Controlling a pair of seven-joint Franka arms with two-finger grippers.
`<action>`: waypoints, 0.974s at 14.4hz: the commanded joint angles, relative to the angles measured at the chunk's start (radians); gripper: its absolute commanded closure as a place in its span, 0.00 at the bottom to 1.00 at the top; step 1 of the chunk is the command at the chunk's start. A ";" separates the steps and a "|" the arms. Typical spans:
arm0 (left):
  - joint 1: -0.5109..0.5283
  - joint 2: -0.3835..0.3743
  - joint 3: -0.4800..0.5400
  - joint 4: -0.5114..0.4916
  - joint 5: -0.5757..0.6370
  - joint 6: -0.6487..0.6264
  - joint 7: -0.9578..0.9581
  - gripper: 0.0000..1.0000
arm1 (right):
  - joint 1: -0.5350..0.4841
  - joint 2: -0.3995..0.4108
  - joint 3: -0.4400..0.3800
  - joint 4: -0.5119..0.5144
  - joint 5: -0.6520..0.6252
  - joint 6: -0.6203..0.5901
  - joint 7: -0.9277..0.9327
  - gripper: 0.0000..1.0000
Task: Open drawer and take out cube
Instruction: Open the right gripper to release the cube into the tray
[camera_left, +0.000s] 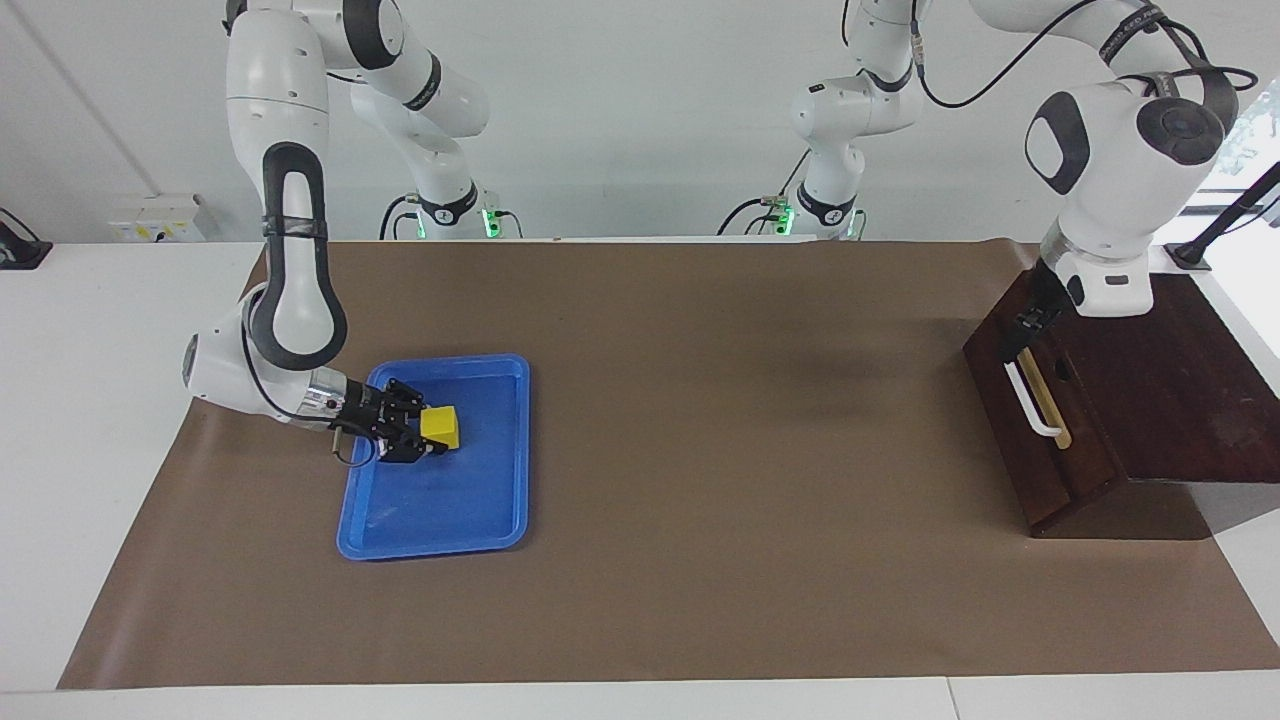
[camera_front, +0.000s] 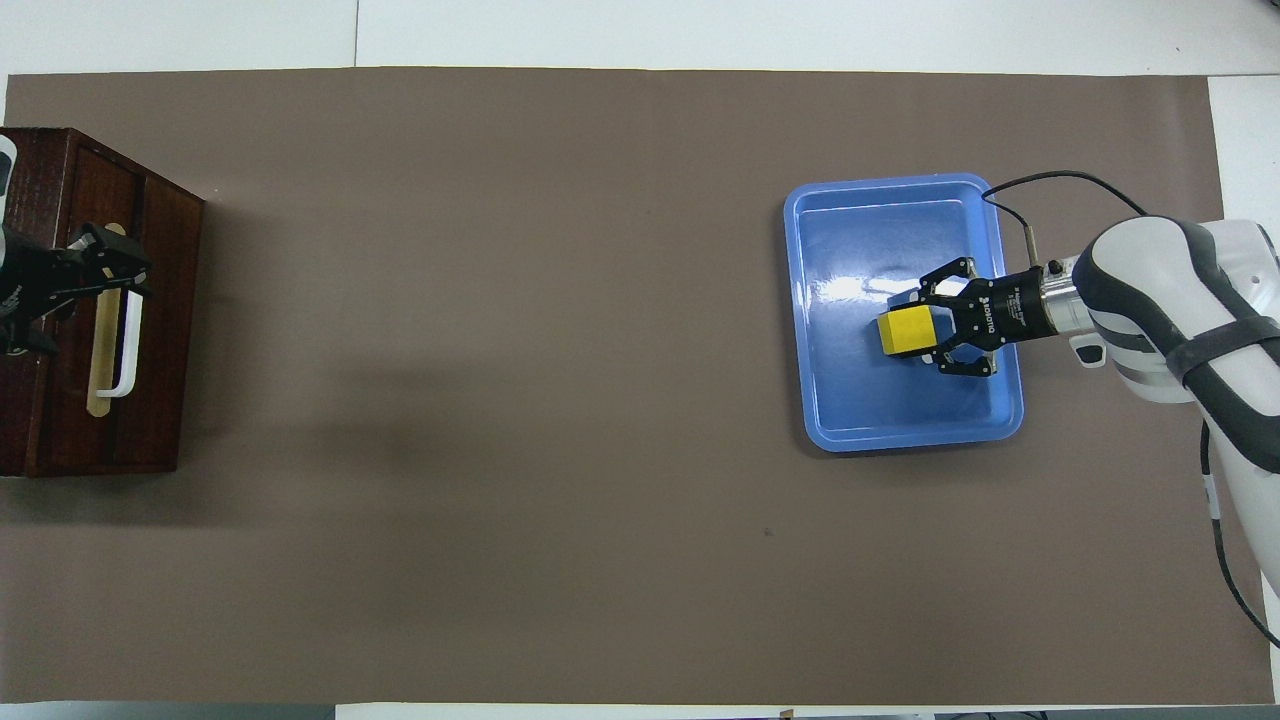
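The right claw (camera_left: 432, 437) reaches in low over the blue tray (camera_left: 500, 500) and is closed on the yellow cube (camera_left: 440, 427), which sits between its fingers just above, or perhaps already on, the tray floor. The views do not settle whether the cube's underside touches the tray. Judging by this, the cube is out of the drawer (camera_left: 1030, 420) and the step in hand is setting it down. The next move calls for lowering until the cube rests flat, then opening the fingers and drawing back along the arm's own line so as not to drag the cube.

The left claw (camera_left: 1025, 335) hangs over the top end of the white handle (camera_left: 1030, 400) on the drawer front, at the left arm's end of the table, and holds nothing. Its fingers appear spread, though the wrist covers much of them. The drawer front looks flush with the dark wooden box (camera_left: 1170, 400), so its inside is hidden. In the overhead view, the box and the left claw (camera_front: 105, 272) are cut off at the edge.
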 joint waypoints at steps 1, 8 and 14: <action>-0.029 -0.010 -0.002 0.061 -0.030 -0.109 0.143 0.00 | 0.020 -0.038 0.004 -0.068 0.028 0.062 0.025 0.84; -0.066 -0.127 0.003 -0.030 -0.086 -0.219 0.289 0.00 | 0.023 -0.038 0.002 -0.059 0.012 0.055 0.008 0.00; -0.071 -0.133 0.006 -0.020 -0.144 -0.195 0.289 0.00 | 0.023 -0.038 0.005 0.042 -0.102 -0.023 0.006 0.00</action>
